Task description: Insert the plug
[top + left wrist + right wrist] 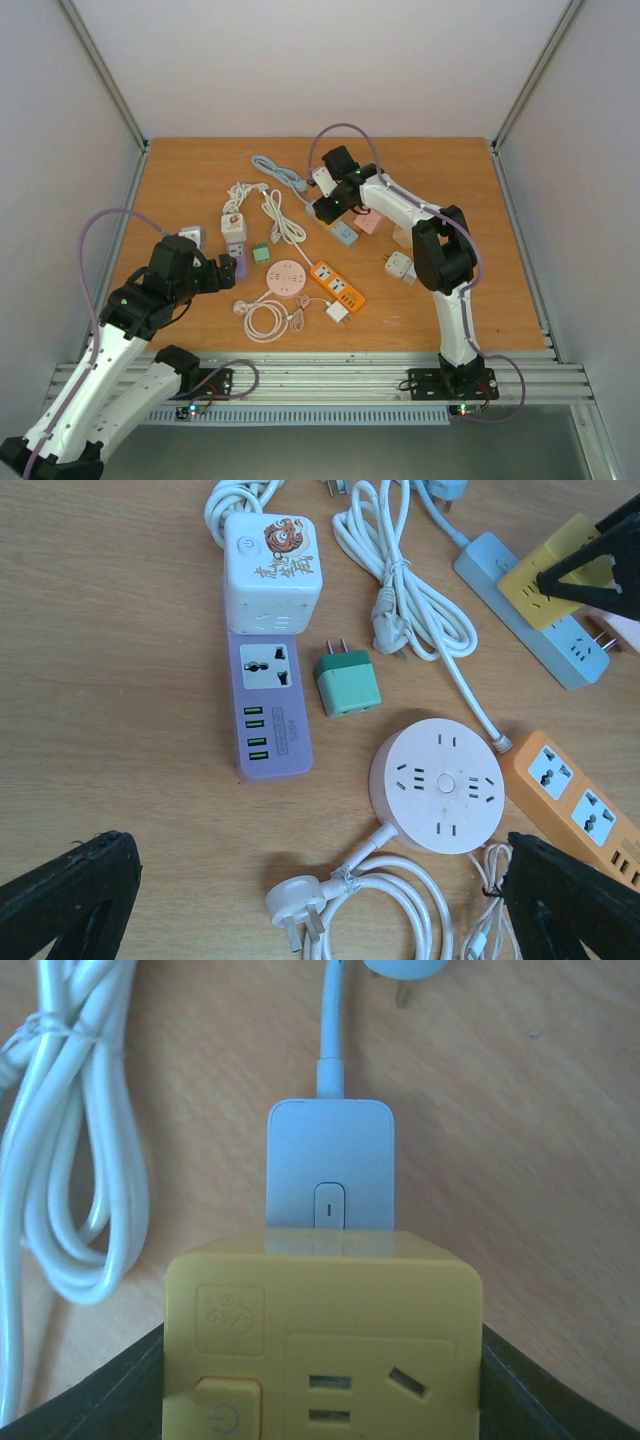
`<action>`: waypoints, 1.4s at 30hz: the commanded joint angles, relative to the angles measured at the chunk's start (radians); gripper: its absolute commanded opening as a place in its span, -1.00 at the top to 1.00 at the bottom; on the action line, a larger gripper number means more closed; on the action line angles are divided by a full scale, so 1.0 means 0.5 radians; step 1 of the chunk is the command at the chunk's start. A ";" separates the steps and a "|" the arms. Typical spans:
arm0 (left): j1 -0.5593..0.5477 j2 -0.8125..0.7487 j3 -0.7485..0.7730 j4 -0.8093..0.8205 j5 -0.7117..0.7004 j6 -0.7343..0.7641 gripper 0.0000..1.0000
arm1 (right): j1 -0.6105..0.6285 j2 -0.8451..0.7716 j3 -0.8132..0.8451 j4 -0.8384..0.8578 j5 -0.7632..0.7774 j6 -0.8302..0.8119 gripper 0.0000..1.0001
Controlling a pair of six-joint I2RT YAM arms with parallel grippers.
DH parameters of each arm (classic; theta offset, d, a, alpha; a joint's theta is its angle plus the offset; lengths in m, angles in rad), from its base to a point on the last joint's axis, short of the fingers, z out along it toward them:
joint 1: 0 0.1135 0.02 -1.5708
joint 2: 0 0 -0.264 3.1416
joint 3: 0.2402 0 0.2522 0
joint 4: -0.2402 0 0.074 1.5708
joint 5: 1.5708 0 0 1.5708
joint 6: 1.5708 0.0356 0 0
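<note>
My right gripper (335,205) is shut on a yellow cube adapter (322,1350), with a dark finger pressed on each side of it. The cube sits on or just above the middle of a light-blue power strip (330,1175); contact is hidden. The strip's switch shows just past the cube. In the left wrist view the yellow cube (545,580) sits over the blue strip (565,650) between the right fingers (590,555). My left gripper (320,905) is open and empty above the table, near a purple strip (270,705).
A white printed cube (270,570) sits on the purple strip's far end. A green adapter (347,680), round pink socket (440,785), orange strip (570,800), white plug (295,905) and coiled white cable (400,590) lie mid-table. A white adapter (400,266) lies right.
</note>
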 commanded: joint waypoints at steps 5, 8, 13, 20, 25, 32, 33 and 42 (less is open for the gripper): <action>0.007 -0.025 -0.021 0.064 -0.005 0.032 -0.97 | 0.023 0.151 0.088 -0.062 0.306 0.315 0.31; 0.007 -0.033 -0.021 0.063 -0.006 0.031 -0.97 | 0.009 0.278 0.232 -0.237 0.170 0.297 0.30; 0.007 -0.056 -0.023 0.059 -0.019 0.029 -0.98 | -0.007 0.383 0.278 -0.333 -0.014 0.408 0.31; 0.008 -0.050 -0.026 0.063 -0.017 0.026 -0.98 | 0.022 0.490 0.270 -0.454 0.260 0.546 0.30; 0.008 -0.041 -0.019 0.059 -0.028 0.029 -0.98 | 0.051 0.480 0.175 -0.439 0.277 0.778 0.24; 0.008 -0.043 -0.020 0.057 -0.037 0.029 -0.98 | 0.074 0.462 0.019 -0.343 0.278 1.038 0.22; 0.007 -0.045 -0.020 0.057 -0.040 0.029 -0.98 | 0.078 0.459 -0.009 -0.322 0.341 1.062 0.22; 0.009 -0.042 -0.021 0.057 -0.052 0.029 -0.98 | 0.109 0.479 -0.108 -0.251 0.609 1.135 0.22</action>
